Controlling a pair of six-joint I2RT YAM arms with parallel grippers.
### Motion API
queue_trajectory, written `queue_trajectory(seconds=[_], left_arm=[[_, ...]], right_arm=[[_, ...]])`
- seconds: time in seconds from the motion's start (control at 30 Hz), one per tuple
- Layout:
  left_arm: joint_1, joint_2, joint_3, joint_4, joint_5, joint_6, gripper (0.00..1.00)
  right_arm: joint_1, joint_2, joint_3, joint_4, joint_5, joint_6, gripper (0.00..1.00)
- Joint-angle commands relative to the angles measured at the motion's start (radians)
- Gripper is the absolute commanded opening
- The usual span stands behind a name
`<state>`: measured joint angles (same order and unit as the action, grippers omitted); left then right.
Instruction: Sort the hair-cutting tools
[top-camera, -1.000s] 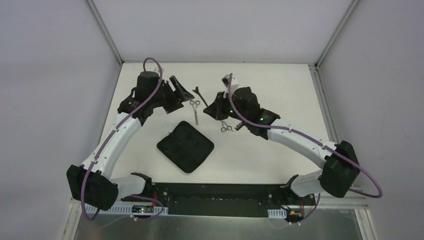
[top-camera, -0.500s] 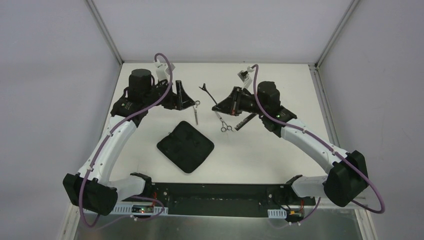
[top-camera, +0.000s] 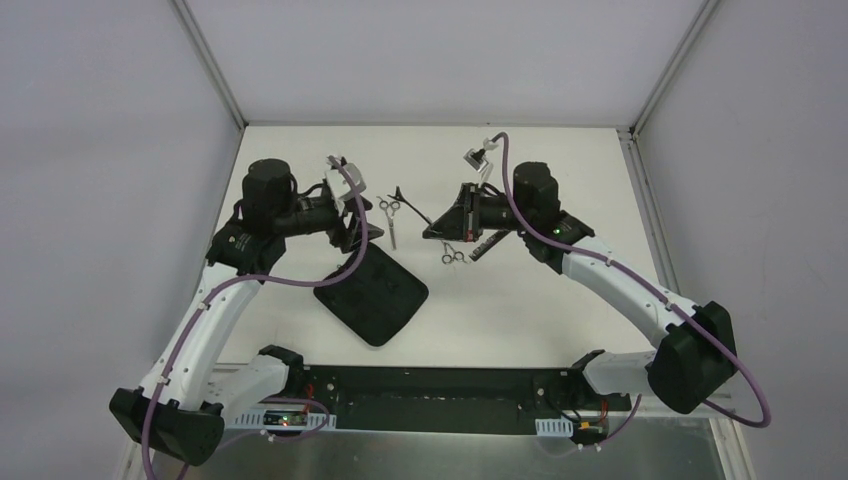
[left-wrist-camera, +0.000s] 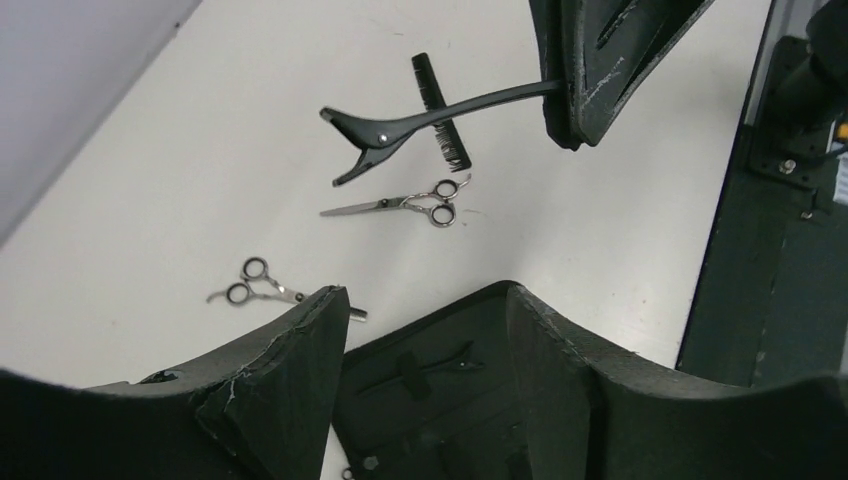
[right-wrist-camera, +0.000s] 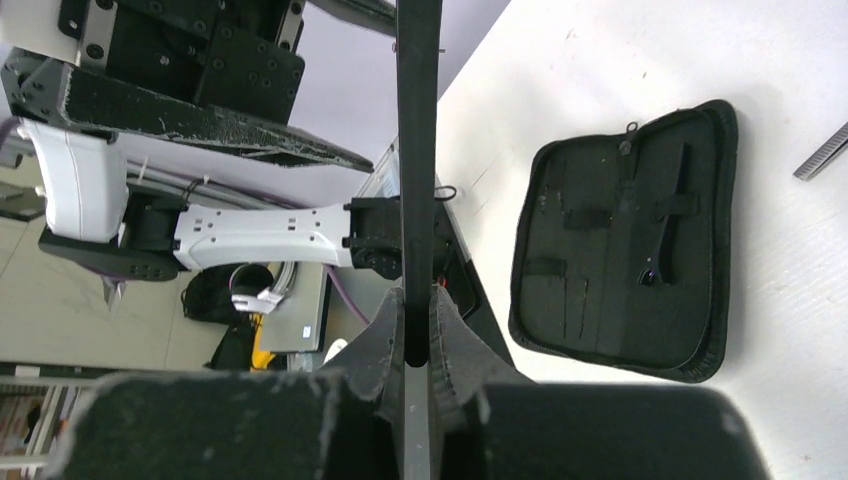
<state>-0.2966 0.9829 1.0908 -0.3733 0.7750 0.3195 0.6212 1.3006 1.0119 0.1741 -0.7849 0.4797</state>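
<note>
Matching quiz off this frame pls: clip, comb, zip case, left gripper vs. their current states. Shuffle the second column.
1. black clip
2. black comb
3. zip case
4. left gripper

A. unzipped, spread open on the table
B. open, holding nothing
C. clamped in the right gripper
D. lying on the table, crossed by the clip in the left wrist view

Pairs: 1-C, 2-D, 3-A, 4-B

In the top view, the open case (top-camera: 372, 296) lies mid-table (top-camera: 560, 300), with the upper scissors (top-camera: 391, 216) just above its top corner. The lower scissors (top-camera: 452, 255) and the comb (top-camera: 486, 244) lie side by side at the case's upper right. The clip (top-camera: 408, 197), held in the right gripper (top-camera: 434, 224), sits between the two scissors.
</note>
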Motion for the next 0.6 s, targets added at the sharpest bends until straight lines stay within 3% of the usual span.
queue_trajectory(seconds=[0.0, 0.17, 0.43, 0.57], left_arm=[[-0.016, -0.008, -0.002, 0.030, 0.108, 0.183, 0.60], [-0.022, 0.000, 0.009, 0.030, 0.120, 0.228, 0.55], [-0.024, -0.010, -0.012, 0.030, 0.148, 0.287, 0.37], [-0.024, -0.024, -0.017, 0.030, 0.149, 0.306, 0.35]], right_arm=[[0.023, -0.024, 0.057, -0.010, -0.083, -0.060, 0.00], [0.056, -0.012, 0.078, -0.055, -0.099, -0.104, 0.00], [0.064, -0.010, 0.092, -0.078, -0.102, -0.125, 0.00], [0.064, -0.004, 0.095, -0.093, -0.099, -0.135, 0.00]])
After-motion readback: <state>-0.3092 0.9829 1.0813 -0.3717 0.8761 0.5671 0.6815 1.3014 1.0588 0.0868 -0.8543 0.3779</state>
